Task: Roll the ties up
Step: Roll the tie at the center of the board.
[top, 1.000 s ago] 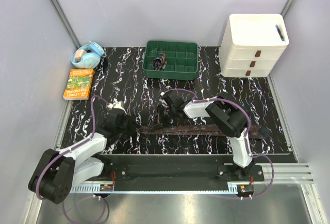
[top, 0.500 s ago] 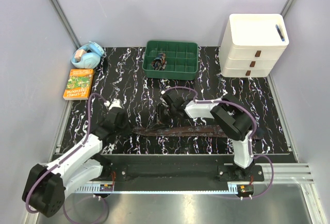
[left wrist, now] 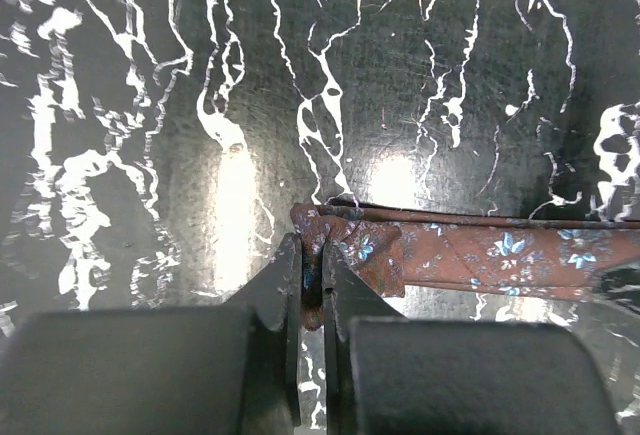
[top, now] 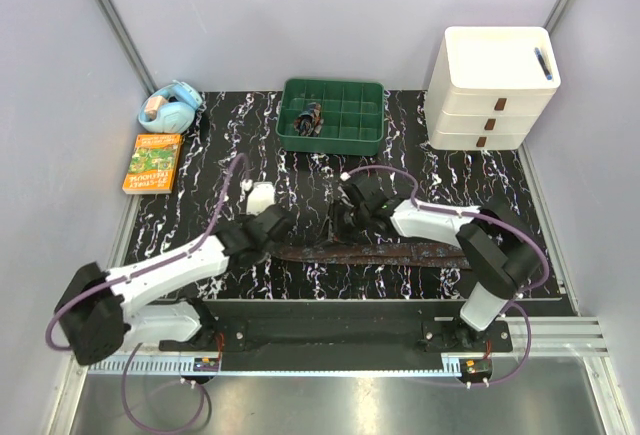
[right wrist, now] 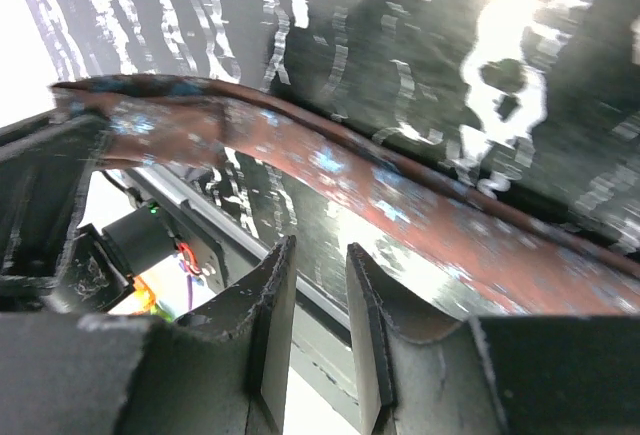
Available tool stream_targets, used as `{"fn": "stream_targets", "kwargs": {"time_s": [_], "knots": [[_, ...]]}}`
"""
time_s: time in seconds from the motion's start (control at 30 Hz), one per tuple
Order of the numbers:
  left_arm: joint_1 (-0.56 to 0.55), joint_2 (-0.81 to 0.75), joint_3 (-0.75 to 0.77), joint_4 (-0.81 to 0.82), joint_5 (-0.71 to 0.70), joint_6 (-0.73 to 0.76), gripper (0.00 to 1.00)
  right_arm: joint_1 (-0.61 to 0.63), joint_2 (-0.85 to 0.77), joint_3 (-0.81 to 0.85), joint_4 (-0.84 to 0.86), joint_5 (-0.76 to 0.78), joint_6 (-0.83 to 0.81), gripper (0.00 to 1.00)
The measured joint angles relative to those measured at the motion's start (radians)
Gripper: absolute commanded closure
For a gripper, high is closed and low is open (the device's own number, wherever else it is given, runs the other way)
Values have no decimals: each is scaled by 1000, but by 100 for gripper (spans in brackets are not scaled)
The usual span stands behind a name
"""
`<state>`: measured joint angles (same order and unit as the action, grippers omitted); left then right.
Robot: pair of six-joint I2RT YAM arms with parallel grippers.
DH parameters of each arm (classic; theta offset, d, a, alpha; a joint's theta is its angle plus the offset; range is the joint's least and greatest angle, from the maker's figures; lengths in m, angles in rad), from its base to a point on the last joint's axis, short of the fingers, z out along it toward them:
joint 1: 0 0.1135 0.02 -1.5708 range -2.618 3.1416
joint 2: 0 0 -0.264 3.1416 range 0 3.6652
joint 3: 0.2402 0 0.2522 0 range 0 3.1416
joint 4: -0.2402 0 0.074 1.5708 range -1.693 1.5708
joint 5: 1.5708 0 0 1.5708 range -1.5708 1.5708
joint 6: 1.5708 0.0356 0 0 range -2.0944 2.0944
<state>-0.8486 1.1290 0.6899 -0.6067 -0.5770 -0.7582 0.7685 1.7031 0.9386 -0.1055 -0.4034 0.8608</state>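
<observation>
Left wrist: we note left gripper (left wrist: 312, 267) newly arrived, pinching tie (left wrist: 480, 260) end; right gripper (right wrist: 318, 270) parted, empty; rolling can start.

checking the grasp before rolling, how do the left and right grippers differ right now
Left gripper is shut on the tie at its end; right gripper holds nothing. Left gripper's jaws pinch cloth; right gripper's stand slightly apart, tie beyond them. Both sit low over the tie.

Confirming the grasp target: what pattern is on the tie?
The tie is reddish-brown with small pale-blue flowers, clearest in the left wrist view.
</observation>
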Motion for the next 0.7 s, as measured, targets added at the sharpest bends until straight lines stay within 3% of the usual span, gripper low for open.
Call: {"fn": "stream_targets", "kwargs": {"time_s": [0.7], "knots": [[-341,678,440,-405,-443,-77,100,-250,-151,-183,-21,-32,-57,68]]}}
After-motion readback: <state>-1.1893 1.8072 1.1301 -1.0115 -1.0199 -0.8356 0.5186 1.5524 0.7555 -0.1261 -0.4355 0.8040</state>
